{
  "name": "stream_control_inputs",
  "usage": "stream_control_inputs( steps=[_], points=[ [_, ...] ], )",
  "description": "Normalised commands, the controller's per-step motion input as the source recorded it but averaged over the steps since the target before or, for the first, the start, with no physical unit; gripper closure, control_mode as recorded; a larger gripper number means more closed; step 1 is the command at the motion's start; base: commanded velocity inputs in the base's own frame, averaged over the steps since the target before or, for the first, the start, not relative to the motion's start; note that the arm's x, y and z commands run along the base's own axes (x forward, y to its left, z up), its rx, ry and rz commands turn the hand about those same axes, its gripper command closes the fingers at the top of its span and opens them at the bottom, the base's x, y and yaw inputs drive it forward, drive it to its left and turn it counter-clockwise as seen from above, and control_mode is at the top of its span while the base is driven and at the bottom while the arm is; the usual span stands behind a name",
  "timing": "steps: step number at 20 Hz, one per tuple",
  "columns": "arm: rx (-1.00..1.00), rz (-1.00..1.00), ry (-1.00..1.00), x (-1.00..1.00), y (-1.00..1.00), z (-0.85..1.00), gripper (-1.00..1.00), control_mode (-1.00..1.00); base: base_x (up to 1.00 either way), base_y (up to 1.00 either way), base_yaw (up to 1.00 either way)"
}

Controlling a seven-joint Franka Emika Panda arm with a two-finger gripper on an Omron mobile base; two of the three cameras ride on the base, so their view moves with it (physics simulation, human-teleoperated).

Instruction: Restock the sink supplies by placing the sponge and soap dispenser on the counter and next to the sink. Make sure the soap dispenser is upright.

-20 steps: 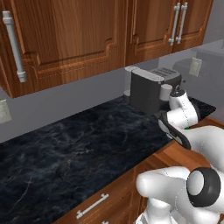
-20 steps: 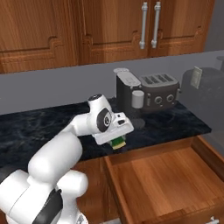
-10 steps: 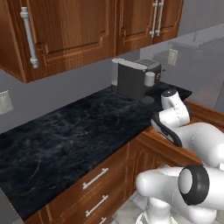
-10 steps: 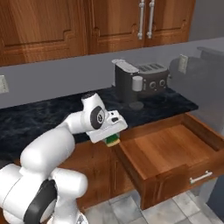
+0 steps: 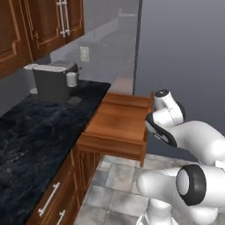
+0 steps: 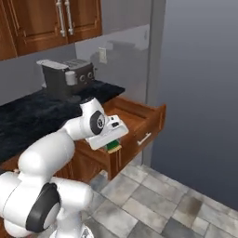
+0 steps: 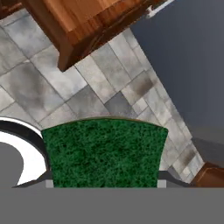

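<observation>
Holding: gripper [image 6: 113, 147] clamped on green sponge [image 7: 104, 153]
Surroundings: open wooden drawer [image 5: 118, 124] at 12 o'clock; coffee machine [image 5: 52, 81] on counter [image 5: 30, 140]

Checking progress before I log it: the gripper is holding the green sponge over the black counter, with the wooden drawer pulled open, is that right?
Not quite. The gripper holds the green sponge over the tiled floor, not the counter, as the hand view shows. The wooden drawer is indeed pulled open.
</observation>
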Motion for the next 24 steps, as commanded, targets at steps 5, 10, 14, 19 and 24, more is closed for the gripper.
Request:
stream_control_inputs(
  steps=[5,10,14,19,24],
  points=[
    [0.0,0.0,0.0,0.0,0.0,0.0,1.0,1.0,-0.03,0.0,-1.0],
    [0.0,0.0,0.0,0.0,0.0,0.0,1.0,1.0,0.0,0.0,-1.0],
    [0.0,0.0,0.0,0.0,0.0,0.0,1.0,1.0,0.0,0.0,-1.0],
    [0.0,0.0,0.0,0.0,0.0,0.0,1.0,1.0,0.11,0.0,-0.99],
    [0.0,0.0,0.0,0.0,0.0,0.0,1.0,1.0,0.55,0.0,-0.87]
  ],
)
